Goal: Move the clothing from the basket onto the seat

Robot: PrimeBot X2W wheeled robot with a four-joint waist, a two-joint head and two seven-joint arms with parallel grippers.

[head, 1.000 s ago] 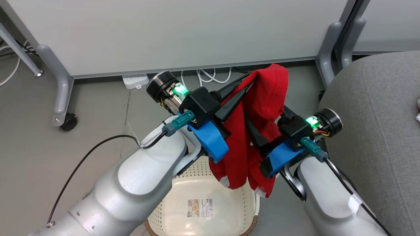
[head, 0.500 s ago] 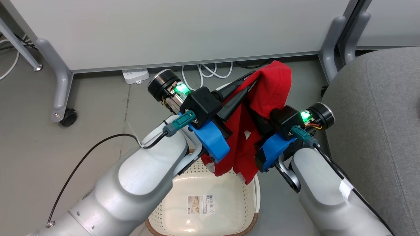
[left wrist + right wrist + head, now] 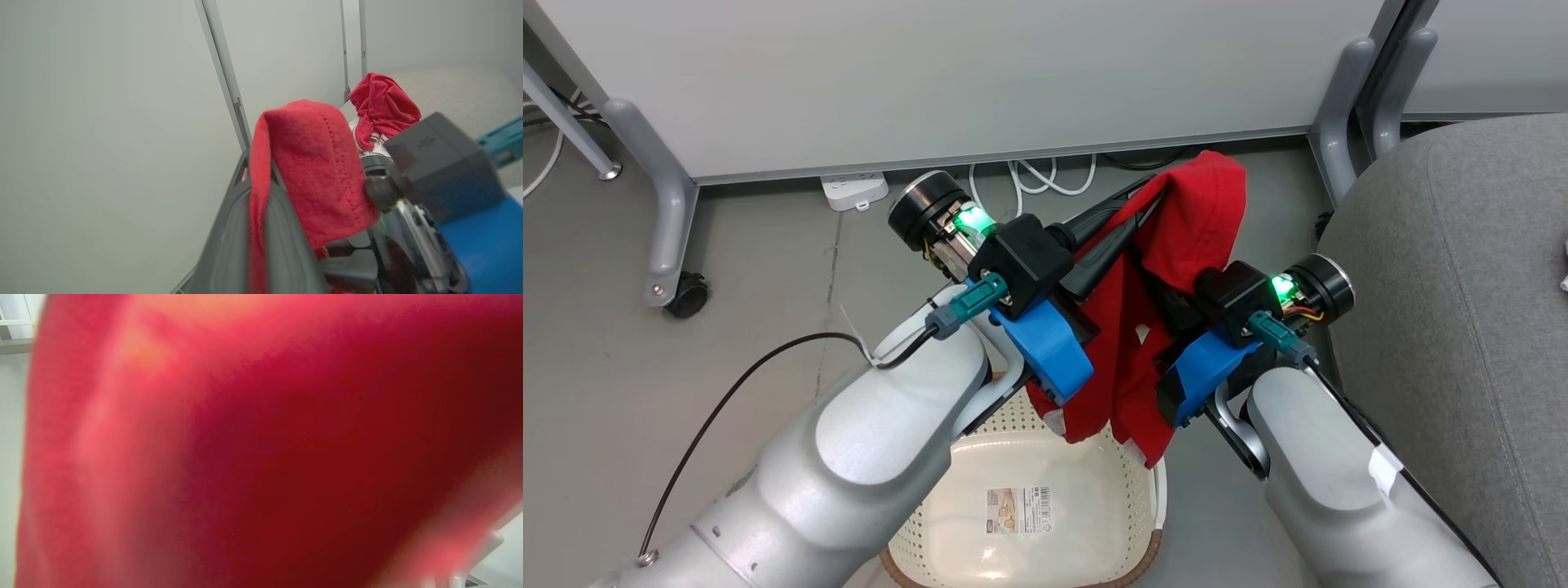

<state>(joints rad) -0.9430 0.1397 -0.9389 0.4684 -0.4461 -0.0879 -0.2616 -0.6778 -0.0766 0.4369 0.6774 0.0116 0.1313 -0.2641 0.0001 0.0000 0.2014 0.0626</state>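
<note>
- Two changes from a second ago: the right gripper (image 3: 1165, 299) has shut, fingers buried in the red garment (image 3: 1201, 220), and the hem hangs higher over the basket (image 3: 915, 523), bottom centre.
- Left gripper (image 3: 259, 163) is closed, pinching the same garment's fold.
- Second red garment (image 3: 382, 102) lies on the seat (image 3: 457, 90), upper right in the left wrist view.

Left pincer (image 3: 1153, 192) closed; right pincer (image 3: 1164, 304) closed.

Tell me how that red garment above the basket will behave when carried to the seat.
Likely floppy: the red garment folds over the left gripper and hangs loose towards the basket. Probably light, since pinched jaws alone hold it up. Its trailing end may swing or snag the basket rim.
</note>
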